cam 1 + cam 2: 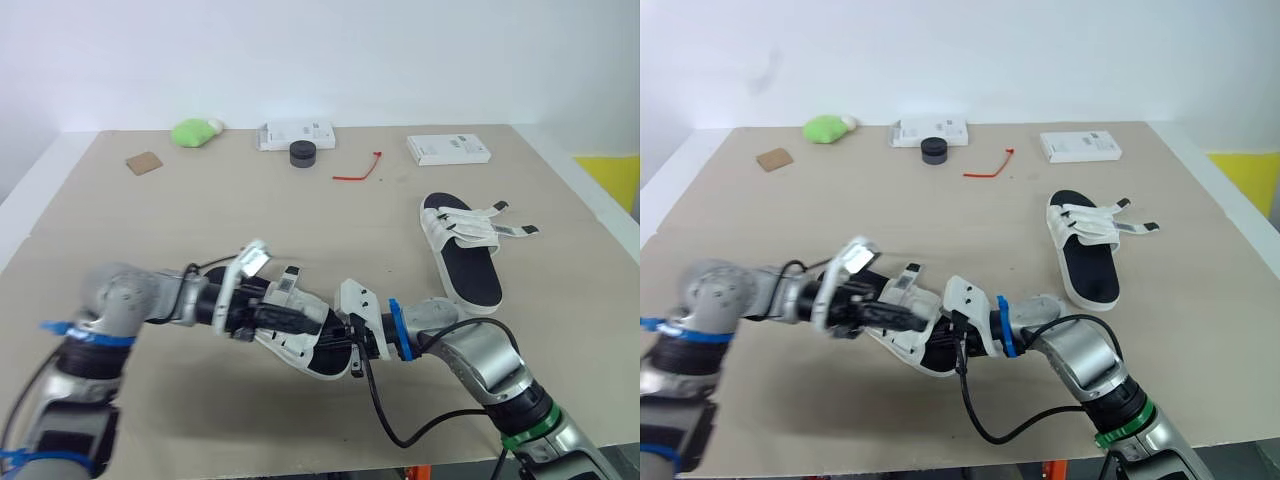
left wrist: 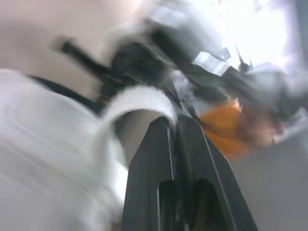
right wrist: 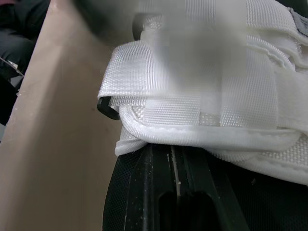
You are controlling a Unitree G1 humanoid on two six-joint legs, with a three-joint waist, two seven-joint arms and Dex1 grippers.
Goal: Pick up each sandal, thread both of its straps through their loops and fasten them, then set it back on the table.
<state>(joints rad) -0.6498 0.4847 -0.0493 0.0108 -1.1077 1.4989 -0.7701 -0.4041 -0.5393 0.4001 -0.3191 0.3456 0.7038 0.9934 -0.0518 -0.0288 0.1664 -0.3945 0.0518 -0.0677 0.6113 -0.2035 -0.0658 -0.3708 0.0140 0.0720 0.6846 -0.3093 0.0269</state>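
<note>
Close in, the near sandal (image 1: 290, 352) is held off the surface (image 1: 200, 220), its long axis running across between both hands. The left hand (image 1: 305, 322) is clenched at a white strap (image 2: 139, 98); pinching it or not, I cannot tell. The right hand (image 1: 350, 350) grips the sandal's other end, fingers shut. Farther right, the second sandal (image 1: 470, 265) lies lengthwise away from us, straps loose, and the right arm is nearer to it.

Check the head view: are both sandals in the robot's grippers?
No, the second sandal lies alone on the table, to the right of the held sandal.
</note>
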